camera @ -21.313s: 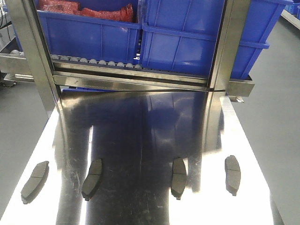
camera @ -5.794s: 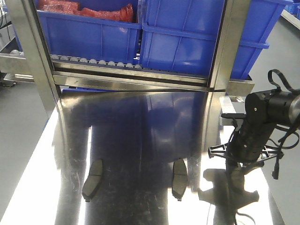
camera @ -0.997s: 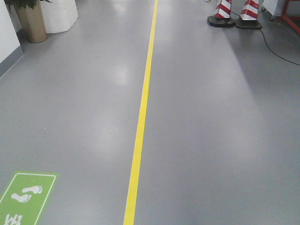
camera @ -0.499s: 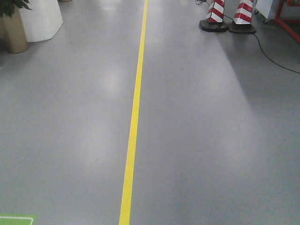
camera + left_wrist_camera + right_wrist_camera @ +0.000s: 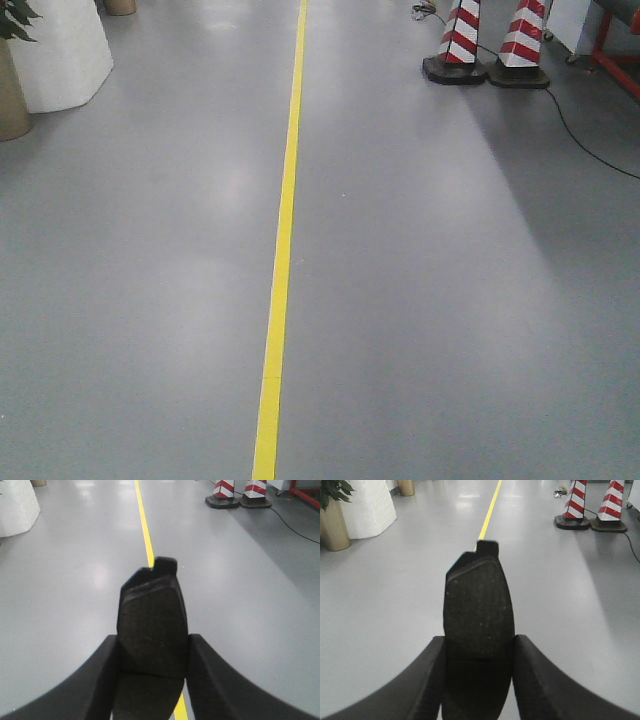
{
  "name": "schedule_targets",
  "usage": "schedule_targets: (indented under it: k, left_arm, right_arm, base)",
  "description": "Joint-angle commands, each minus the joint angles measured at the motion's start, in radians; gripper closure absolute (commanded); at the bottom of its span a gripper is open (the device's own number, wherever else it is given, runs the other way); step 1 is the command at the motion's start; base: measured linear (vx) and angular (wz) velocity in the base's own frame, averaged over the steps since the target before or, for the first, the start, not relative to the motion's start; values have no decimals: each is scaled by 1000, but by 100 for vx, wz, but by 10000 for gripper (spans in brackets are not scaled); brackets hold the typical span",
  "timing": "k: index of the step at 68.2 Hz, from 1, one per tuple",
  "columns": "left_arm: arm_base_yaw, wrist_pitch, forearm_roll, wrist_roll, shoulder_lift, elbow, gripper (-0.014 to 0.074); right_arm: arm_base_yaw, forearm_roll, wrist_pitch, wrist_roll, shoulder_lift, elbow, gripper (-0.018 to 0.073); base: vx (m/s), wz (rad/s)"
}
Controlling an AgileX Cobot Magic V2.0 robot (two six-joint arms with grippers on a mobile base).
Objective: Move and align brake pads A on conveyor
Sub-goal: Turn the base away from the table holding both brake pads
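Observation:
In the left wrist view my left gripper (image 5: pixel 153 652) is shut on a dark grey brake pad (image 5: pixel 152 612), which sticks out forward between the two black fingers above the grey floor. In the right wrist view my right gripper (image 5: pixel 479 652) is likewise shut on a second brake pad (image 5: pixel 479 610), held flat with its notched end pointing ahead. Both pads show their centre groove near the jaws. The conveyor is out of view. Neither arm shows in the front view.
Grey floor with a yellow line (image 5: pixel 280 260) running away ahead. Two red-and-white striped cones (image 5: pixel 458 45) with a black cable (image 5: pixel 575 135) stand far right. A white pillar (image 5: pixel 55 50) and a tan planter (image 5: pixel 10 100) stand far left.
The steel table with the pads left the front view. Over the last second the floor has slid toward the camera: the green footprint sign dropped out of view and the cones came nearer.

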Motion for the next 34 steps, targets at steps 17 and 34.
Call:
schedule_targets:
  k: [17,34]
  left_arm:
    - [-2,-98,-9,-11,11,-28,603]
    - [-2,-98,-9,-11,11,-28,603]
  right_arm:
    - [-5,-8,-97,-1,5,-29,564]
    - [-5,-8,-97,-1,2,-29,564]
  base:
    - [64,1]
    - [66,-5]
